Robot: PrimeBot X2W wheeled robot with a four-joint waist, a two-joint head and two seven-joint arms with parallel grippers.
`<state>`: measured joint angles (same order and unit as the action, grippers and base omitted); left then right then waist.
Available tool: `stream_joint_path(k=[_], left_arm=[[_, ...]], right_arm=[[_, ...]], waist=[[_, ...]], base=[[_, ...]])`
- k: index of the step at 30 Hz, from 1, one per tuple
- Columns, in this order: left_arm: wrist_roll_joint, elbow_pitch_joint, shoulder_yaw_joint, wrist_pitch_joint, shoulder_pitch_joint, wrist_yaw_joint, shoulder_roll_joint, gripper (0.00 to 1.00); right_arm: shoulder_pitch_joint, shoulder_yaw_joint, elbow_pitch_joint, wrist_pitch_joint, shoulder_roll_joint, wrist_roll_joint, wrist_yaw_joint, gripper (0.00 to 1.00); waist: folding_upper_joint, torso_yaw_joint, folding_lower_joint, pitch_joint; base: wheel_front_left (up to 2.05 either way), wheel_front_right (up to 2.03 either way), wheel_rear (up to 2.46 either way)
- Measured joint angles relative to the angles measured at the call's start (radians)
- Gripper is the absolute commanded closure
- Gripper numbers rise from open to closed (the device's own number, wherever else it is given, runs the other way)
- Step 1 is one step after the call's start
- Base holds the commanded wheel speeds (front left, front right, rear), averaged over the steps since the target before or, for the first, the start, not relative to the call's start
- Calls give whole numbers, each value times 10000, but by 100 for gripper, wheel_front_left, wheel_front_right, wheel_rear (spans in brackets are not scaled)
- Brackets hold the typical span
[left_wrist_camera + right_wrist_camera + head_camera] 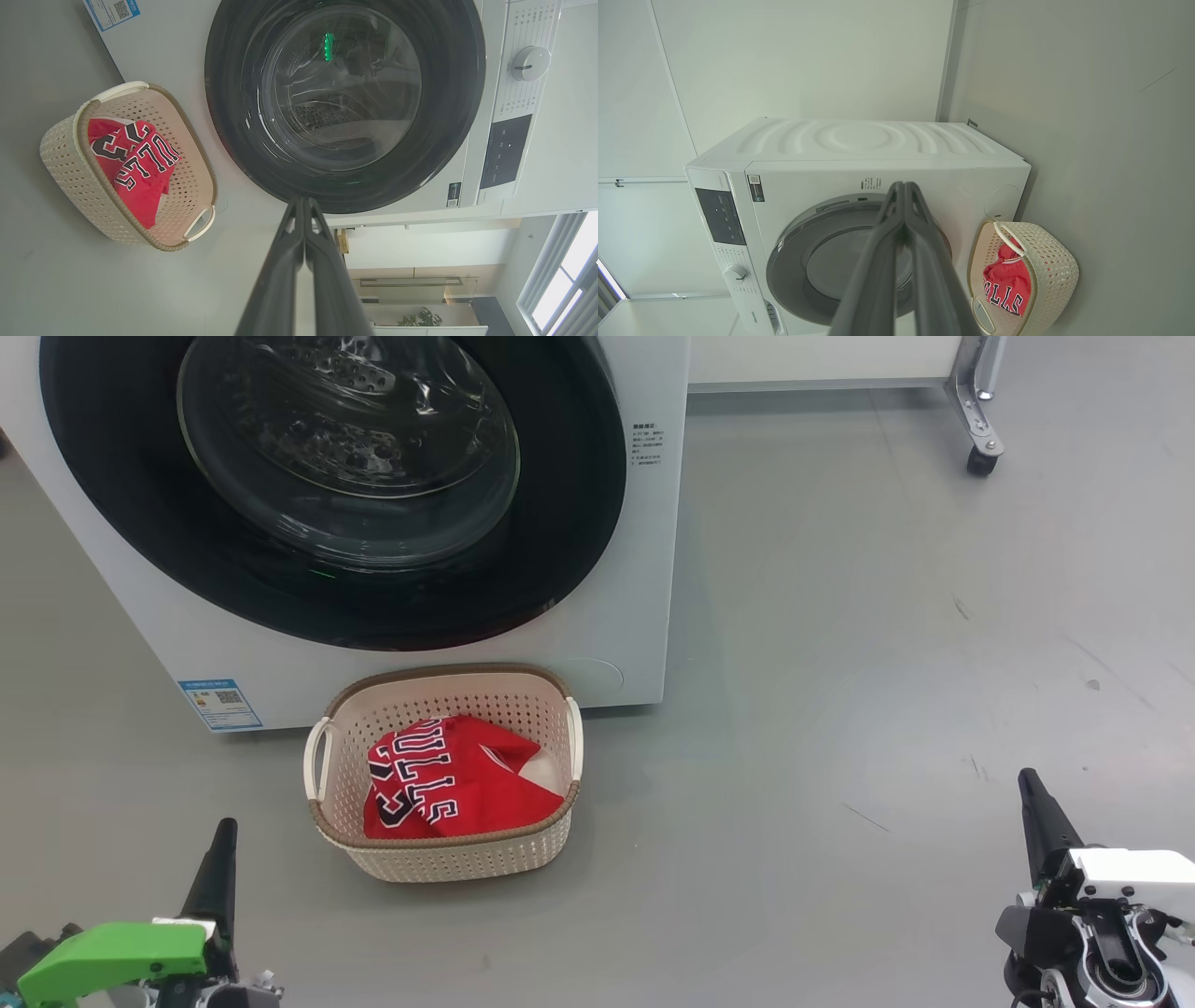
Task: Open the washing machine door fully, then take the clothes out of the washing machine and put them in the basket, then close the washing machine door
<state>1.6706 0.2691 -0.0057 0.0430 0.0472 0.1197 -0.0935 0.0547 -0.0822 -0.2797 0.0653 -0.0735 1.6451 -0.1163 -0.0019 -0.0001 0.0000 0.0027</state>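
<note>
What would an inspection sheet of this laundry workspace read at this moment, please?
Surface: grey floor, smooth, with a few dark scuff marks.
Job's things: washing machine with the washing machine door shut; basket on the floor just in front of the machine; red clothes lying inside the basket.
Clutter: nothing seen.
Grippers: left gripper and right gripper held apart on either side of the basket, jaws shut, holding nothing.
Cables: nothing seen.
Surroundings: castered metal leg beyond the machine's right side; window and pale walls in the left wrist view.
</note>
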Motion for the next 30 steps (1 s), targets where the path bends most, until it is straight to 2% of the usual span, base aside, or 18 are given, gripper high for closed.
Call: stream_joint_path(k=[30], left_arm=[[0, 67, 29, 13, 46, 2, 36, 100]], right_arm=[[6, -25, -21, 12, 19, 0, -54, 100]], waist=[[0, 0, 0, -2]], base=[[0, 0, 0]])
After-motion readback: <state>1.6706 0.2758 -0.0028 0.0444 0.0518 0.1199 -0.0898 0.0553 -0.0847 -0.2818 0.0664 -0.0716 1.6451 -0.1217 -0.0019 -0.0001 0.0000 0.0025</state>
